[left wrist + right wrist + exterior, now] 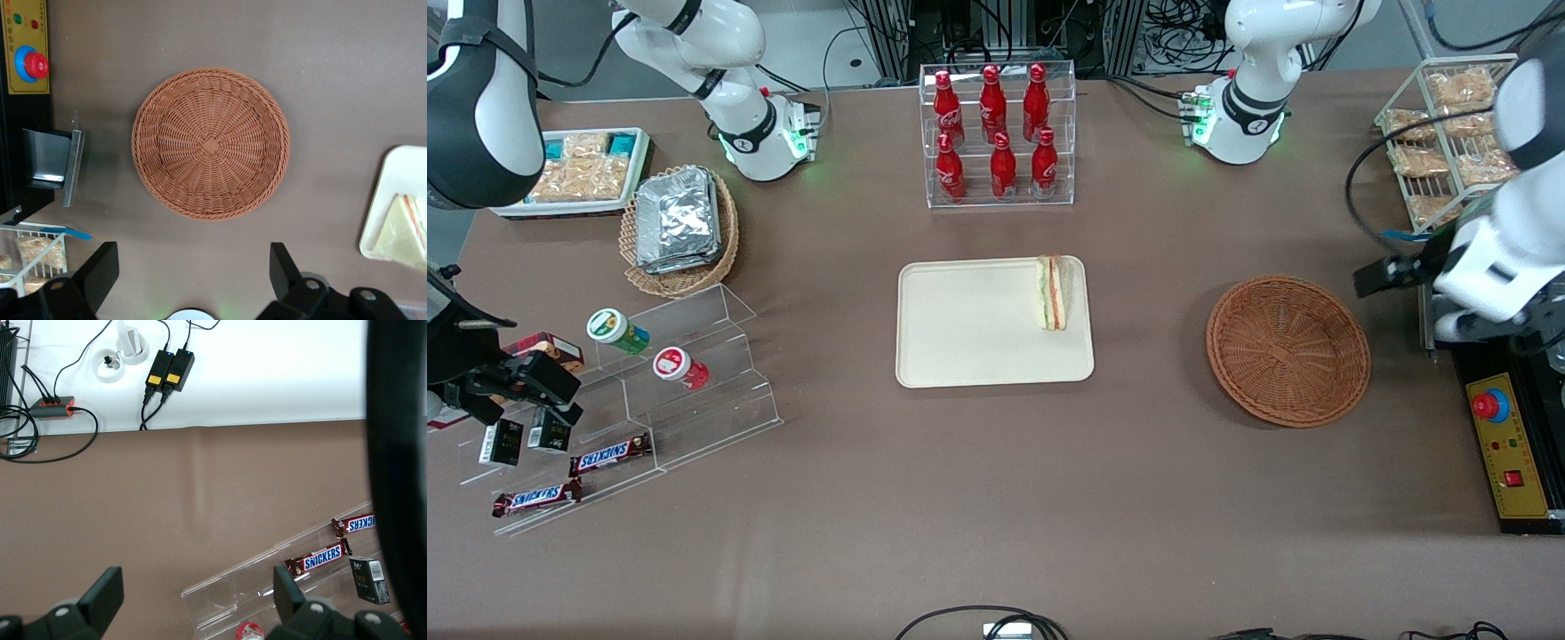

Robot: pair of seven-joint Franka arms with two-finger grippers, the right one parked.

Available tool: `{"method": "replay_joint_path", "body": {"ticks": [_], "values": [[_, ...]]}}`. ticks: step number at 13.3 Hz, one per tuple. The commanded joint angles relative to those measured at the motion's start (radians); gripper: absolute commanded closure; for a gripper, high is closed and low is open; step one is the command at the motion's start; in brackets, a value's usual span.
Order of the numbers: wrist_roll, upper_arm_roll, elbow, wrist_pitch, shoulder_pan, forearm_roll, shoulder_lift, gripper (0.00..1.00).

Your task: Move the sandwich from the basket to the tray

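Sandwich lies on tray; wrist view alone shows the hand released, above empty basket

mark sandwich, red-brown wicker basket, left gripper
Triangular clear-wrapped sandwich (1052,292), front view: its layered edge.
Round reddish-brown wicker basket (211,145), left wrist view: woven floor centre.
Left arm's gripper (193,270), left wrist view: open gap between fingertips, above the table.
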Motion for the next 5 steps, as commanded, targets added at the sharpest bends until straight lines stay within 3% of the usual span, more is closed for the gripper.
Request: {"method": "replay_joint_path", "body": {"ticks": [1,5], "values": [[0.058,0.024,-0.004,-0.036,-0.021,-0.023,-0.052,0.0],[0.161,0.021,0.016,-0.053,-0.041,-0.023,-0.067,0.0]]}}
